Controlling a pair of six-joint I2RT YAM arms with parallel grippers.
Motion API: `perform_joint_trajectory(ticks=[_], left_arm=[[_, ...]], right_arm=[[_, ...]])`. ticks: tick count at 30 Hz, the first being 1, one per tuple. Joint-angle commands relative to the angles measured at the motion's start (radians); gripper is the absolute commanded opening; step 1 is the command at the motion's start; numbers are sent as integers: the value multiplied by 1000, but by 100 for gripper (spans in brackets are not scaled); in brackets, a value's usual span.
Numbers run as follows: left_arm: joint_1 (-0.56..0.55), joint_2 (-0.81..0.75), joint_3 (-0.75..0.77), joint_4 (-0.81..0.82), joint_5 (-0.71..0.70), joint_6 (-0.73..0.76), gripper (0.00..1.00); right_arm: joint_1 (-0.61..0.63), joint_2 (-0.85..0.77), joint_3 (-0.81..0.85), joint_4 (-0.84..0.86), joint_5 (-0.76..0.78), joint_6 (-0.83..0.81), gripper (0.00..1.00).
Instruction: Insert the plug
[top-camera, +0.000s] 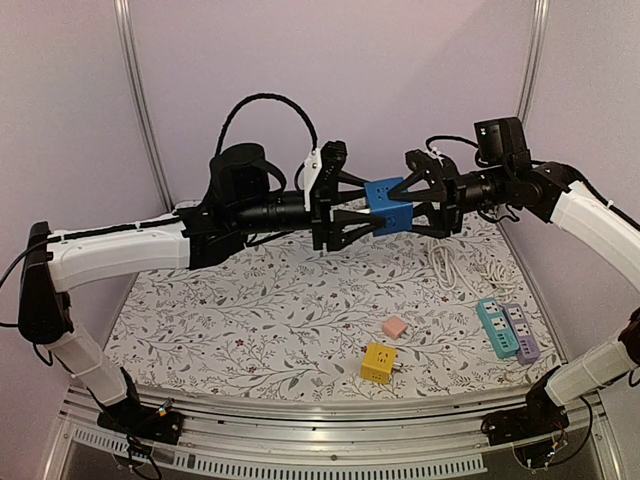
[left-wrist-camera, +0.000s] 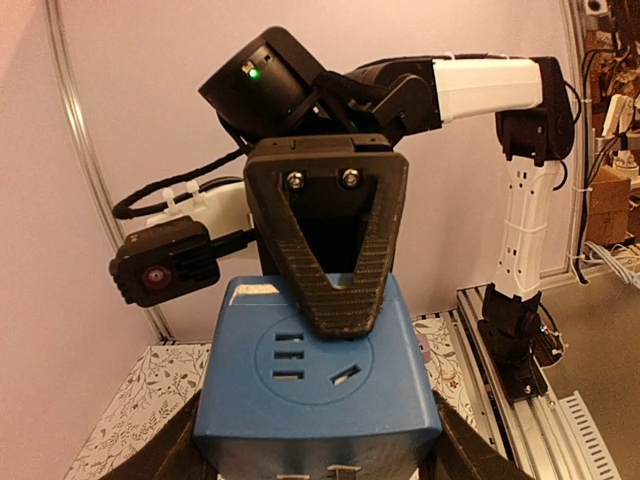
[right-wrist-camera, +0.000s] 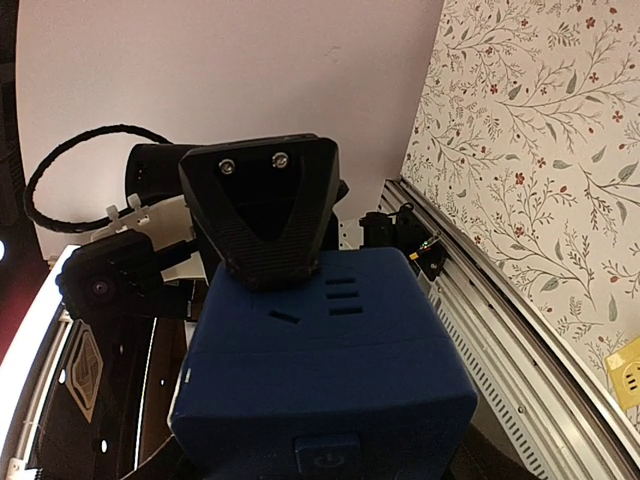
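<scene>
The blue socket cube (top-camera: 388, 205) hangs in mid-air above the far middle of the table (top-camera: 250, 310), clamped from 2 sides: the left fingers (right-wrist-camera: 270, 268) grip one end and the right fingers (left-wrist-camera: 335, 305) grip the other. A yellow cube (top-camera: 378, 362) sits by the table's near edge.

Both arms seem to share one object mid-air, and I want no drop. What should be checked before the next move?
1. Left gripper clamped on blue plastic cube socket: ok.
2. Right gripper closed on that cube: ok.
3. Cube clear of floral-patterned table: ok.
4. Cube's round socket face unobstructed: not ok, a black ribbed finger overlaps it.
5. Plug on coiled white cable located: cannot tell.
</scene>
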Motion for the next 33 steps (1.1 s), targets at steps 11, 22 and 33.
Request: perform_joint_trajectory(ticks=[11, 22, 33], left_arm=[[-12, -2, -43, 71, -70, -8, 65], [-5, -161, -207, 72, -112, -27, 100], [-4, -407, -419, -44, -397, -50, 99]], right_arm=[[13, 11, 15, 18, 11, 4, 13], [10, 7, 36, -110, 171, -55, 0], [12, 15, 131, -420, 568, -176, 0]])
